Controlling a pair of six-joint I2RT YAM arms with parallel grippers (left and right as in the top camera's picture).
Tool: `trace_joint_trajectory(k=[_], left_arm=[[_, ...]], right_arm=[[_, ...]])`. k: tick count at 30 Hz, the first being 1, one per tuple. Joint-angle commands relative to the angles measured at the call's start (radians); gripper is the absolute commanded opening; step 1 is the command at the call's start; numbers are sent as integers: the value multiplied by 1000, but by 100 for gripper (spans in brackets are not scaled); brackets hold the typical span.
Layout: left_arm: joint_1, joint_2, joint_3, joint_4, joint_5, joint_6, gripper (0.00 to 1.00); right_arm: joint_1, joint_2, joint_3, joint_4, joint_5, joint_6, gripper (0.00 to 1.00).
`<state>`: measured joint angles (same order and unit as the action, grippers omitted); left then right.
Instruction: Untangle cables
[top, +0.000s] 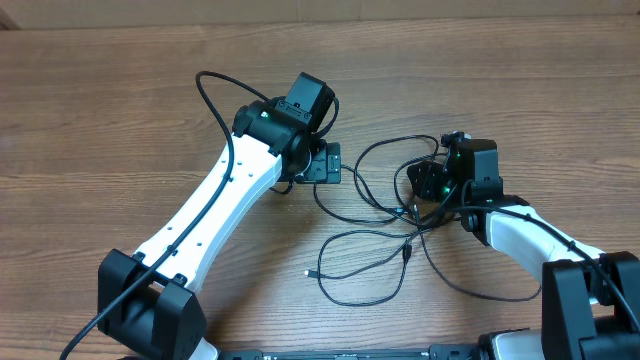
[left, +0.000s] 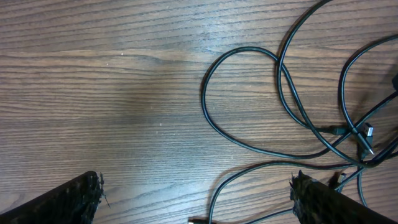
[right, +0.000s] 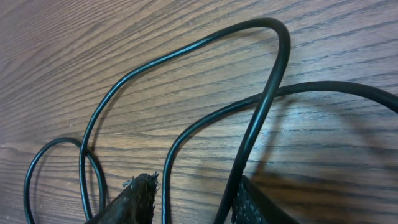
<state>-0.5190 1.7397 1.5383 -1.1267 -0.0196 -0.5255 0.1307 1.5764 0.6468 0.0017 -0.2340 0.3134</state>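
Cables: thin black flexible cords (left: 203, 99) lie in loose loops right of centre on the brown wood-grain tabletop (top: 100, 120). I see the left gripper (left: 196, 182) spread wide and empty. Only the right wrist view shows the right gripper (right: 196, 183) partly open, straddling two strands, neither pinched.

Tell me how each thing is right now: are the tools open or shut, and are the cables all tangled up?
Cables: tangled, loose loops crossing each other, lying on the table.
Plug: loose, not plugged into anything.
Left tool: wide open, nothing between its fingers.
Right tool: open, low over the table, cable strands running between its fingers, not pinched by the look of it.
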Motion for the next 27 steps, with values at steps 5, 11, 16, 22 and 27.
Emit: trace_joint_trajectory(k=[5, 11, 16, 22, 27], left_arm=[[3, 7, 13, 2, -10, -21, 100], [3, 7, 13, 2, -10, -21, 99], [3, 7, 13, 2, -10, -21, 100], [3, 7, 13, 2, -10, -21, 100], [3, 7, 13, 2, -10, -21, 100]], right_arm=[[-1, 35, 14, 3, 41, 0, 42], [-1, 90, 14, 6, 38, 27, 31], [-1, 90, 14, 8, 31, 31, 23], [-1, 88, 15, 4, -3, 30, 6], [-1, 64, 17, -6, -60, 30, 4]])
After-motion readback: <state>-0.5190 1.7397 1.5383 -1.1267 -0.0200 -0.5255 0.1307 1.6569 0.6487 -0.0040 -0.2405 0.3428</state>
